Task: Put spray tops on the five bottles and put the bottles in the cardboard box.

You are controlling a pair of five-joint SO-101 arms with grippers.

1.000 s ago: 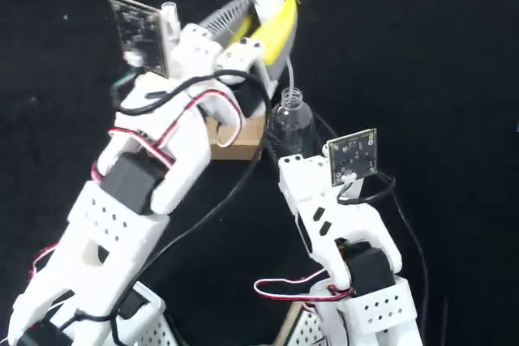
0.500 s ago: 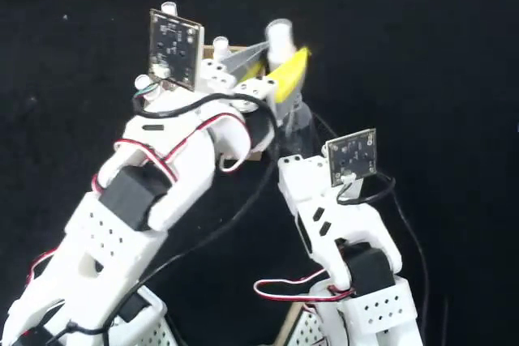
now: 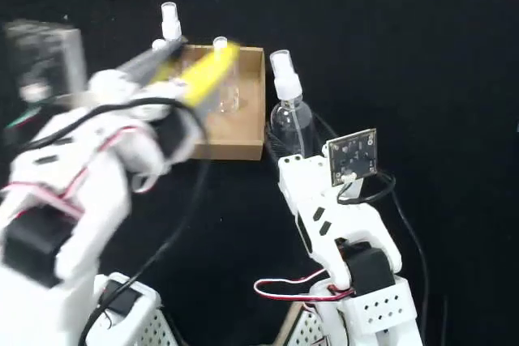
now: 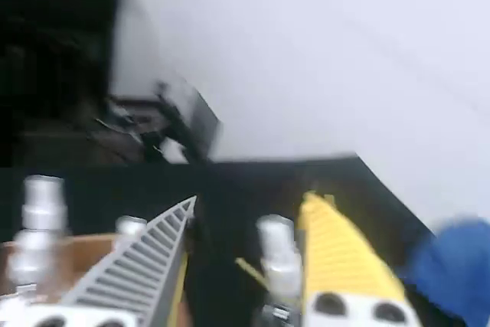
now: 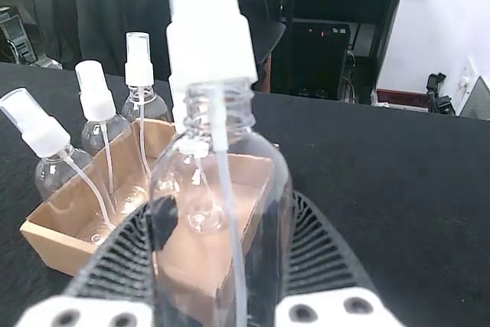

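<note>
Right pincer (image 5: 222,212) clamps the capped bottle (image 3: 290,123) upright beside the cardboard box (image 3: 243,150); left pincer (image 4: 249,203) gapes empty.

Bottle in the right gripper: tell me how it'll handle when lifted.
The bottle looks clear and empty, so probably light. Its smooth rounded wall may slip or twist in the right gripper. Tall and narrow with its spray top on, it could tip when set down.

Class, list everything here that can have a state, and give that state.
Bottle, upright, spray top on.
Right claw, shut on bottle.
Left claw, open, empty.
Cardboard box, open, holding capped bottles.
</note>
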